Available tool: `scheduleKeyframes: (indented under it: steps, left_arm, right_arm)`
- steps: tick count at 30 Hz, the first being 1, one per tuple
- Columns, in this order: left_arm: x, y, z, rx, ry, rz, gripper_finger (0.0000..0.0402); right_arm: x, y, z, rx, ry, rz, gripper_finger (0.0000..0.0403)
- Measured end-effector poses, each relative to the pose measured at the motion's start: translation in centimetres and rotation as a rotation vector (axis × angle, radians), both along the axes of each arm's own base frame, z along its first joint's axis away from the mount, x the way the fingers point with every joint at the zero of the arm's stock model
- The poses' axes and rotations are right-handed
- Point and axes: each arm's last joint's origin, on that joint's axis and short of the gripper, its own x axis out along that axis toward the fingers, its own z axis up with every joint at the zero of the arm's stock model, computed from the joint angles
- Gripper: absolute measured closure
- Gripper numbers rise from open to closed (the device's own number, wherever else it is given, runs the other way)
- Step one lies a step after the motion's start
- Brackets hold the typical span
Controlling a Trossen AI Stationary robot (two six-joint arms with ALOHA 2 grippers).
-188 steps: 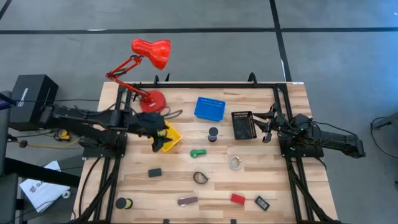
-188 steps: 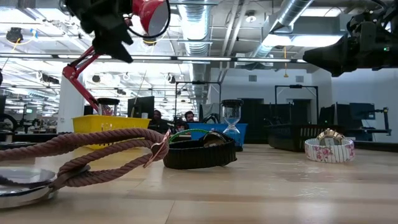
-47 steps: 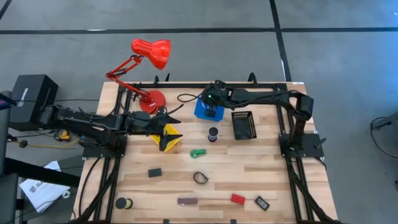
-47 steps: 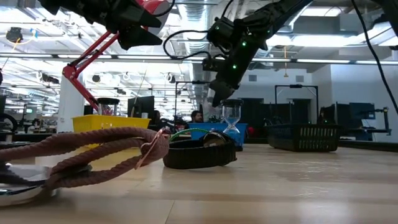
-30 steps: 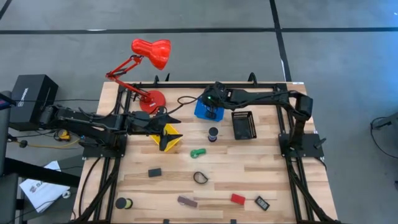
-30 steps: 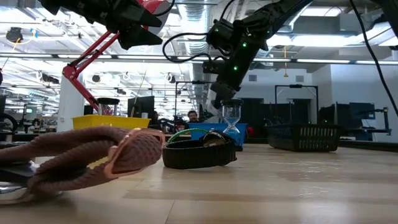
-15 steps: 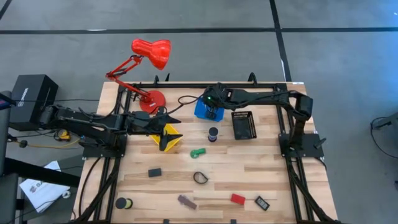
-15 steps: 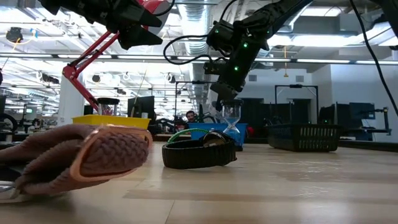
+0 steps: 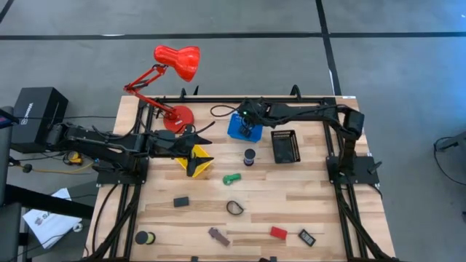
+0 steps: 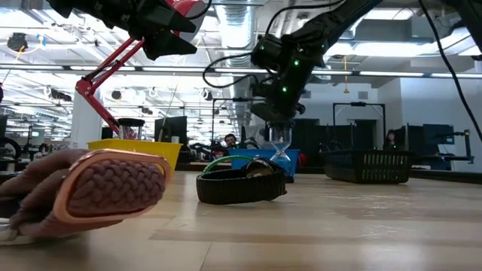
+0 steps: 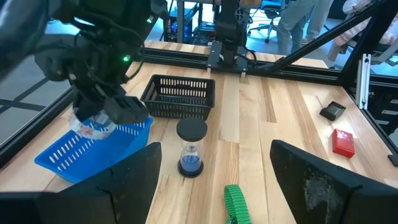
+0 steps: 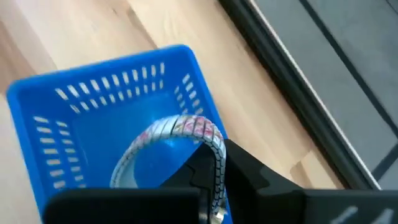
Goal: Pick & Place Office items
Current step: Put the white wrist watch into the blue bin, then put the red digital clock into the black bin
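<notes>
- Right gripper (image 9: 246,122) reaches across the table and hangs over the blue basket (image 9: 237,131), fingers closed on a pale banded ring (image 12: 180,134) held above the basket floor.
- Left gripper (image 9: 191,149) sits over the yellow basket (image 9: 201,164), fingers spread wide, holding nothing.
- Black basket (image 9: 285,146) lies at 3 o'clock from the blue one; contents cannot be told.
- On the wooden table (image 9: 313,196): hourglass (image 11: 191,147), green piece (image 9: 231,178), black block (image 9: 180,201), black loop (image 9: 234,208), red block (image 9: 278,233).
- Red desk lamp (image 9: 177,62) stands at the table's 11 o'clock corner.
</notes>
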Motion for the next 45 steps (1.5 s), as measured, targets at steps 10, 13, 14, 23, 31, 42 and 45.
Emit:
scheduleKeyframes:
  steps: [10, 13, 14, 23, 31, 42, 45]
  left_arm:
    - [0.0, 0.0, 0.0, 0.001, 0.0, 0.003, 0.0105]
    - [0.0, 0.0, 0.0, 0.001, -0.002, 0.003, 0.0105]
    - [0.0, 0.0, 0.0, 0.001, -0.002, 0.003, 0.0105]
    - [0.0, 0.0, 0.0, 0.001, -0.003, 0.003, 0.0105]
    - [0.0, 0.0, 0.0, 0.0, -0.003, 0.003, 0.0105]
    - [0.0, 0.0, 0.0, 0.0, -0.004, 0.002, 0.0105]
    - [0.0, 0.0, 0.0, -0.001, -0.005, -0.001, 0.0105]
  right_arm:
    - [0.8, 0.3, -1.4, -0.036, 0.066, 0.103, 0.0375]
    - [1.0, 0.2, -1.4, -0.045, 0.056, 0.109, 0.0361]
    - [1.0, 0.2, -1.4, -0.045, 0.053, 0.108, 0.0356]
    - [0.9, 0.2, -1.4, -0.043, 0.059, 0.11, 0.0309]
    - [1.0, 0.4, -1.4, -0.042, 0.058, 0.115, 0.0279]
    - [1.4, 1.5, -1.1, -0.069, 0.069, 0.176, 0.0268]
    - [1.5, 1.8, -1.1, -0.071, 0.075, 0.188, 0.0268]
